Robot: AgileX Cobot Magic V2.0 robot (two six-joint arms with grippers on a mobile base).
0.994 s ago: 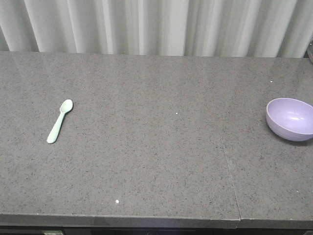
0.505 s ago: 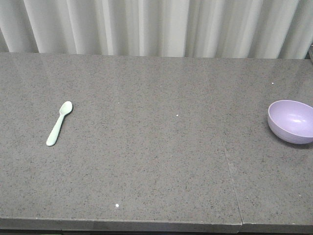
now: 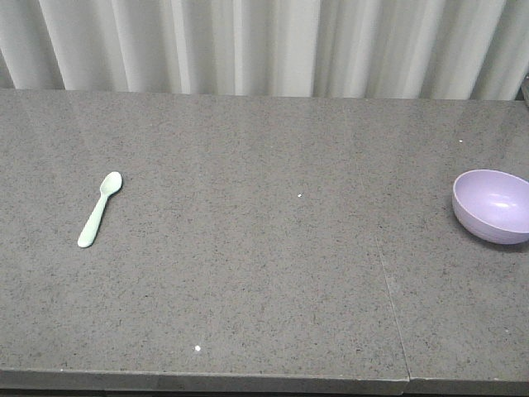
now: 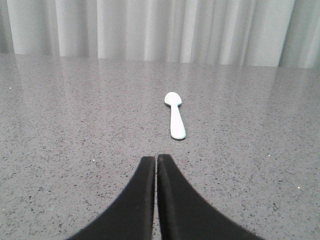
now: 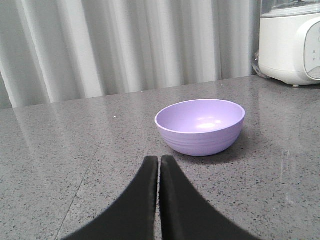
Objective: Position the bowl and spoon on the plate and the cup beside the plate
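Left pincer point(image 4: 156, 159) (closed), spoon point(image 4: 175, 119) ahead

spoon point(image 3: 100, 208) far left on counter point(image 3: 264, 273), bowl point(image 3: 493, 205) far right

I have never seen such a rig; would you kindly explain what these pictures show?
This is a two-armed robot with a camera on each wrist. The wide picture looks over a grey countertop, with a pale spoon at left and a purple bowl at the right edge. The left wrist camera shows the left gripper, shut and empty, pointing at the spoon. The right wrist camera shows the right gripper, also shut and empty, facing the bowl.
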